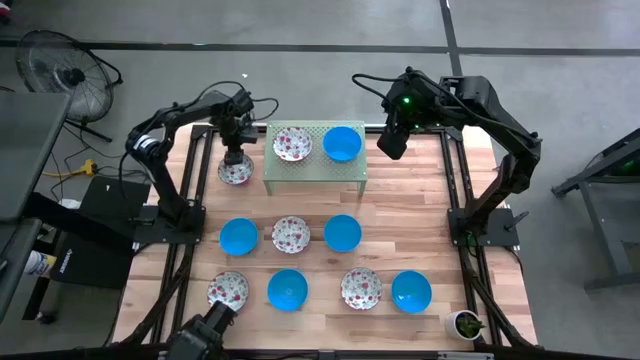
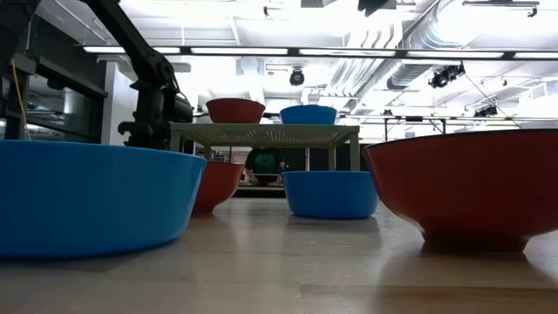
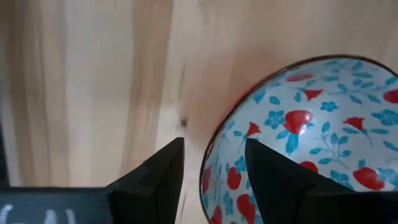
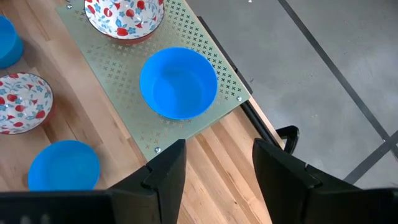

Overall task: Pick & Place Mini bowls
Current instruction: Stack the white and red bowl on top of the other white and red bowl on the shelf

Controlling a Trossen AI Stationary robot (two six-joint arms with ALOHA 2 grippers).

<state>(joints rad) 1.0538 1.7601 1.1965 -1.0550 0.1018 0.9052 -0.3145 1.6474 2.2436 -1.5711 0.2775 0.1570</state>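
Ten mini bowls sit across the table (image 1: 420, 200). Two are on the green rack (image 1: 314, 178) at the far middle: a floral bowl (image 1: 292, 144) on its left half and a blue bowl (image 1: 342, 143) on its right, apart from each other. Just left of the rack, on the wood, lies a third floral bowl (image 1: 235, 171), and the left gripper (image 1: 235, 155) is down at it; in the left wrist view its fingers (image 3: 161, 177) straddle the rim (image 3: 214, 146), one finger outside on the wood side and one inside over the floral pattern, the gap narrow; whether the pads press the rim I cannot tell.

Nearer, a middle row holds a blue bowl (image 1: 238, 236), a floral one (image 1: 291, 235) and a blue one (image 1: 342, 232), each apart from its neighbour; the nearest row holds a floral bowl (image 1: 228, 291), a blue one (image 1: 287, 289), a floral one (image 1: 361, 288) and a blue one (image 1: 411, 291).

The right gripper (image 1: 391, 141) hangs above the rack's right end, beside the blue bowl there; its fingers (image 4: 165, 171) are part open and hold nothing, with the rack's corner and bare wood showing between them in the right wrist view.

In the low view the rack stands on thin legs with its two bowls on top, and a blue bowl (image 2: 330, 193) sits on the wood beyond the near ones.
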